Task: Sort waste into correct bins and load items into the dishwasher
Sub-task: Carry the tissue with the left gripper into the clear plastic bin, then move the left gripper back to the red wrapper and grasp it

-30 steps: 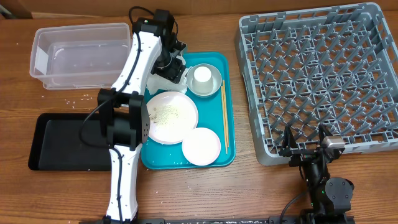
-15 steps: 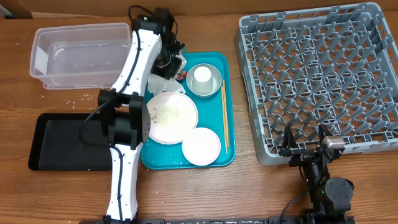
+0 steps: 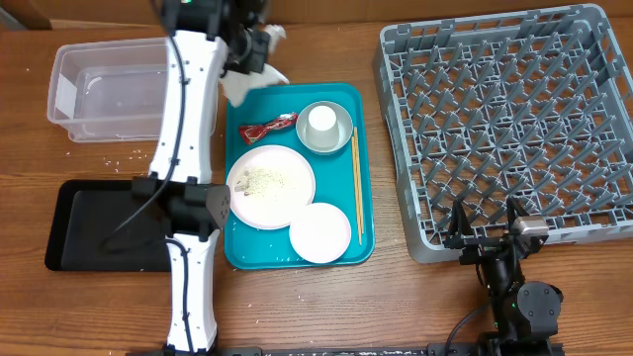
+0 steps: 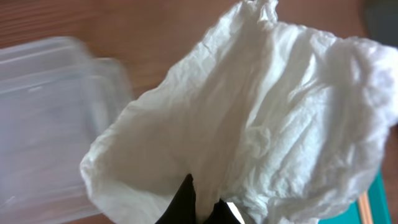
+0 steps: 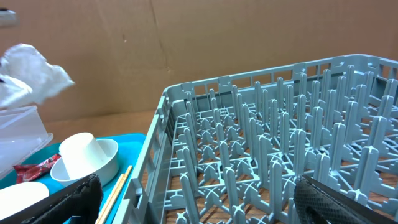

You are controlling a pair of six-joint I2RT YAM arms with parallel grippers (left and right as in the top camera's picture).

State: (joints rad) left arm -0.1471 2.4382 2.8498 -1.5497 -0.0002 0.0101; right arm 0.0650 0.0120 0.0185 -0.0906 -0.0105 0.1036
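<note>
Far left, well below the left gripper (image 3: 255,51): shallow black rectangular tray (image 3: 89,237), flat on the wooden table (image 3: 326,316). Just left of that gripper: clear rectangular plastic tub (image 3: 109,89). Loose whitish rice grains (image 3: 117,158) scattered on the wood along the tub's near side.

Left gripper: jaws clamped shut on a crumpled white paper napkin (image 4: 249,118). Holds it raised, between the tub's right end and the back-left corner of the teal serving tray (image 3: 364,99). Wrist view: black fingertips (image 4: 180,202) pinching the lower fold, paper spreading wide beyond them, blurred tub edge to the left.

Below the gripper, on the teal tray: small red wrapper (image 3: 265,129), then round pinkish-white plate (image 3: 287,193) carrying rice crumbs (image 3: 262,181). Lower right of the plate, just beside it: smaller pinkish-white round dish (image 3: 319,232). Right of the gripper: round metal bowl (image 3: 341,136) with small white cup (image 3: 321,121) inside. Pair of thin wooden chopsticks (image 3: 357,183) lying together along the tray's right side.

Well right: large square grey plastic dish rack (image 3: 514,119). Right gripper (image 3: 485,225) at the rack's near edge, jaws spread wide, gripping nothing.
</note>
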